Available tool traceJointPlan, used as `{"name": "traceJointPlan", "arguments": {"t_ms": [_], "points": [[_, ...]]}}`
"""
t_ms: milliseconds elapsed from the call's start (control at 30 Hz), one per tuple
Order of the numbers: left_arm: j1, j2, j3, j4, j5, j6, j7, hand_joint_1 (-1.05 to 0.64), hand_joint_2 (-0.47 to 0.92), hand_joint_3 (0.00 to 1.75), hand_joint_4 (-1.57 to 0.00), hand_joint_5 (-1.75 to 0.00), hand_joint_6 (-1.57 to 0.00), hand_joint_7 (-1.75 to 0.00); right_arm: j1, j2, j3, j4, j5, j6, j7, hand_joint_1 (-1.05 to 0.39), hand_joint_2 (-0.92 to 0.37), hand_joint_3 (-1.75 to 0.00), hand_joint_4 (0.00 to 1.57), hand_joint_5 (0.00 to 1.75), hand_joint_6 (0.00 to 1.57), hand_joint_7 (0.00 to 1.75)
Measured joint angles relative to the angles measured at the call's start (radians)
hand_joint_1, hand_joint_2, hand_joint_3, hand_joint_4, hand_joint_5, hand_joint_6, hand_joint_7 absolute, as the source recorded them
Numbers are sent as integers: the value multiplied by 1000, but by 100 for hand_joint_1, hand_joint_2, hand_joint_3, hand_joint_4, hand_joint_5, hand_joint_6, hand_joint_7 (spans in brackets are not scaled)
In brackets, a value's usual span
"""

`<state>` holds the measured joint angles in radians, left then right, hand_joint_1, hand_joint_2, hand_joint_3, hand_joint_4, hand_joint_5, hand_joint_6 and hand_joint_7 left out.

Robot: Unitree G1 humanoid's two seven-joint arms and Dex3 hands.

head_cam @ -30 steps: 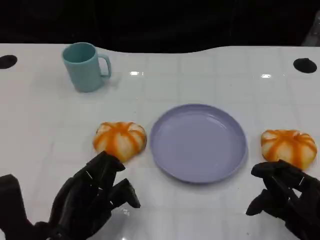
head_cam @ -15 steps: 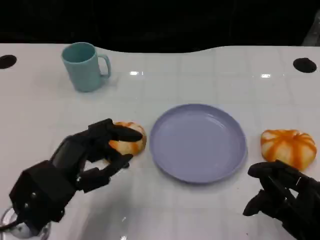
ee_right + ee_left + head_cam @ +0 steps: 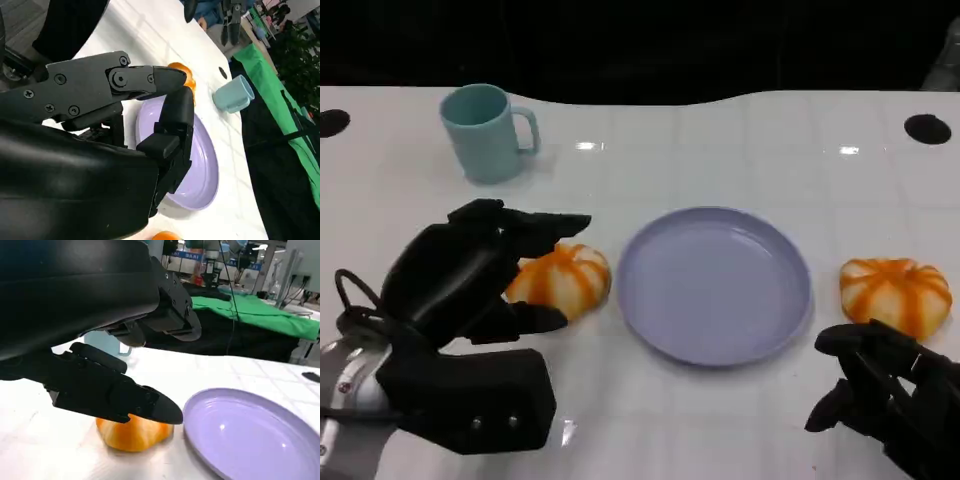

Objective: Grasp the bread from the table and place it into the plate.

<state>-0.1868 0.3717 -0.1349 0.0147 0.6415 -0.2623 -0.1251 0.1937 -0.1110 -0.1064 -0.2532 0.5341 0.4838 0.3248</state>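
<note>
Two orange-striped bread rolls lie on the white table. The left bread (image 3: 567, 279) sits just left of the lilac plate (image 3: 715, 285); the right bread (image 3: 896, 293) lies past the plate's right rim. My left hand (image 3: 470, 272) reaches over the left bread with fingers spread above and in front of it, not closed. In the left wrist view the bread (image 3: 132, 432) lies under a black finger (image 3: 115, 392), beside the plate (image 3: 250, 435). My right hand (image 3: 882, 398) hovers near the front edge, below the right bread, holding nothing.
A teal cup (image 3: 485, 131) stands at the back left, behind my left hand. Two black round holes (image 3: 930, 128) mark the table's far corners. The right wrist view shows the plate (image 3: 202, 165) and cup (image 3: 232, 95).
My left hand has moved forward from the front edge over the left bread, fingers now arched around it. The right hand has barely moved.
</note>
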Motion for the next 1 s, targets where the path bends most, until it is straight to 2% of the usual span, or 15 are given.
{"name": "traceJointPlan", "arguments": {"t_ms": [33,100,200,367,633,867,1000], "points": [[0,0,-1,0,4,3,0,-47,81,0,-5,-30,-25,-1,0,0,0,0,0,0,0,-44,-92,-31,56,148,50,116],[-49,23,-58,9,90,55,-58,-42,79,0,-1,-19,-18,-1,1,-1,-2,2,0,-3,2,-44,-92,-31,56,148,50,116],[-158,52,-146,44,215,155,-180,-36,78,0,0,-14,-16,-1,-6,0,-1,2,2,-4,10,-44,-92,-30,57,147,51,117],[-262,32,-212,138,236,224,-220,-34,79,0,-4,-13,-16,-1,0,0,-1,2,0,-7,10,-44,-92,-30,57,147,52,116],[-409,-63,-314,480,267,288,-129,-41,73,0,-9,-11,-18,-1,6,-1,-3,-3,2,-7,10,-45,-92,-31,57,147,52,115],[-523,-123,-366,738,244,250,-27,-55,74,1,-14,-10,-21,-1,13,-3,-3,-10,3,-7,14,-44,-92,-29,58,147,52,114],[-573,-148,-384,869,224,214,24,-57,76,1,-16,-9,-23,-1,13,-3,-4,-10,9,-7,27,-45,-92,-30,58,147,52,115]]}}
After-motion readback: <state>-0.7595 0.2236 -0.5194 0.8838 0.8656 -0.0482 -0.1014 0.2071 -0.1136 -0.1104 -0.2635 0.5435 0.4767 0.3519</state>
